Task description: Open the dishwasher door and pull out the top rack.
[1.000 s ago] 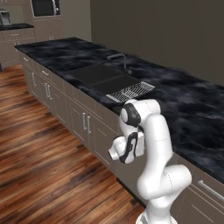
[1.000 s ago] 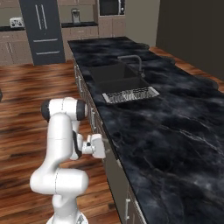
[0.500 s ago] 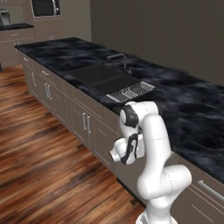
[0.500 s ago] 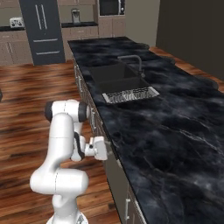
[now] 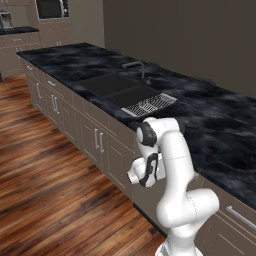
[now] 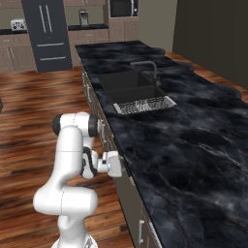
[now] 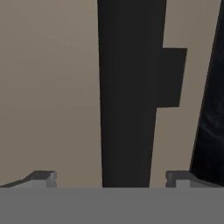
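The wide flat taupe dishwasher door (image 7: 48, 87) is shut and stands under the front edge of the desk, right in front of the hand; its long dark bar handle (image 7: 127, 96) runs through the middle of the hand view, with one dark mounting block at the side. The tool (image 7: 111, 177) is open, one grey fingertip (image 7: 43, 178) on each side of the bar and not yet touching it, as far as I can judge. To do this step well, I think the tool should go a little more forward until the bar sits deep between the fingers, then close, and pull out and down in an arc, because the door likely hinges at the bottom. The black marbled desk (image 6: 193, 145) overhangs just above the hand, so there is little room upward. The wooden floor (image 5: 45, 190) behind the white arm (image 5: 175, 165) gives open room for the door swing, and the base may need to back away. The top rack is hidden behind the door
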